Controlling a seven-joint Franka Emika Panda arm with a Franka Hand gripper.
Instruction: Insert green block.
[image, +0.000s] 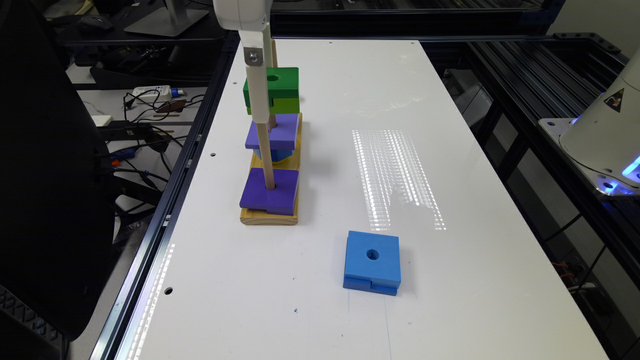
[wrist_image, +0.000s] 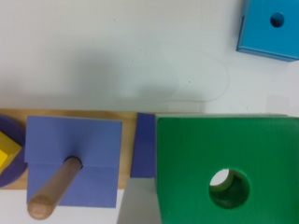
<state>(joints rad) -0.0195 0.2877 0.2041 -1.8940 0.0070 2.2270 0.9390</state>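
Note:
The green block (image: 280, 90) is square, dark green above and lime green below, with a round hole. It hangs in the air over the wooden peg base (image: 270, 217). My gripper (image: 265, 107) is shut on its sides, one white finger running down its near face. In the wrist view the green block (wrist_image: 224, 154) is close up, a grey finger (wrist_image: 138, 207) beside it. A purple square block (wrist_image: 70, 158) with its wooden peg (wrist_image: 53, 193) lies beside it. A second purple block (wrist_image: 144, 144) is partly covered by the green one.
Two purple square blocks (image: 270, 192) (image: 274, 131) sit on pegs of the base, the farther one over a blue piece. A blue square block (image: 372, 262) lies loose on the white table (image: 450, 150), nearer the exterior view's right. The robot's base (image: 605, 130) stands at the right edge.

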